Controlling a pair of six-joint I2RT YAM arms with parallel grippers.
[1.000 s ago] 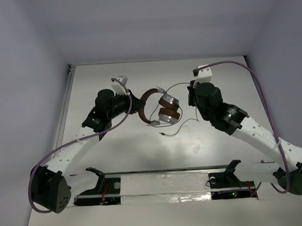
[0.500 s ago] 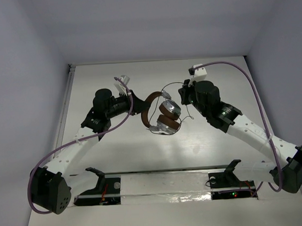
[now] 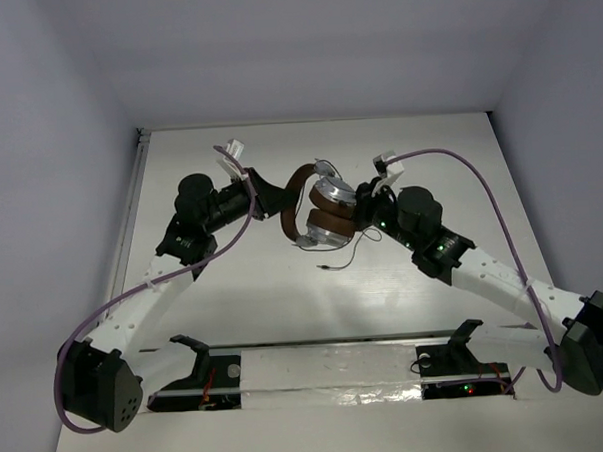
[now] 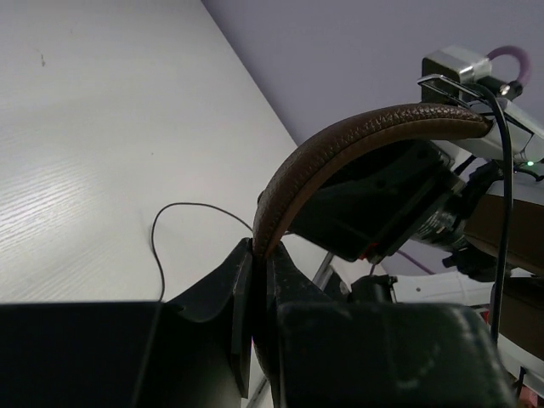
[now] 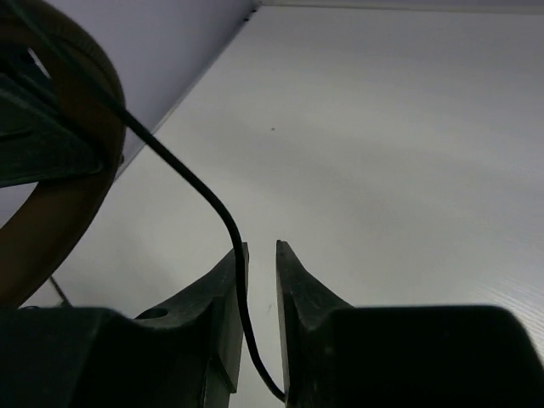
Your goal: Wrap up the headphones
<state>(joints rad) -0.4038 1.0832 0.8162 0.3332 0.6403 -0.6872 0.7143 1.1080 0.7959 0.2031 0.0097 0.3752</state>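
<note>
The headphones (image 3: 324,207) hang above the table's middle, brown headband to the left, silver-grey ear cups to the right. My left gripper (image 3: 280,199) is shut on the headband (image 4: 340,153); its jaws (image 4: 259,251) clamp the band's middle. My right gripper (image 3: 364,215) sits close against the ear cups' right side. In the right wrist view its jaws (image 5: 261,246) stand a narrow gap apart, and the thin black cord (image 5: 187,174) runs loosely down between them. A brown part of the headphones (image 5: 59,195) fills that view's left edge. The cord's loose end (image 3: 335,265) trails on the table.
Thick purple cables (image 3: 479,173) arc over each arm. A metal rail (image 3: 131,213) lines the table's left edge. Black brackets (image 3: 192,343) and the arm bases stand along the near edge. Walls close in at the back and sides.
The left gripper has turned the headphones and raised them slightly. The right gripper has swung down and left, from behind the ear cups to beside them, carrying the cord around.
</note>
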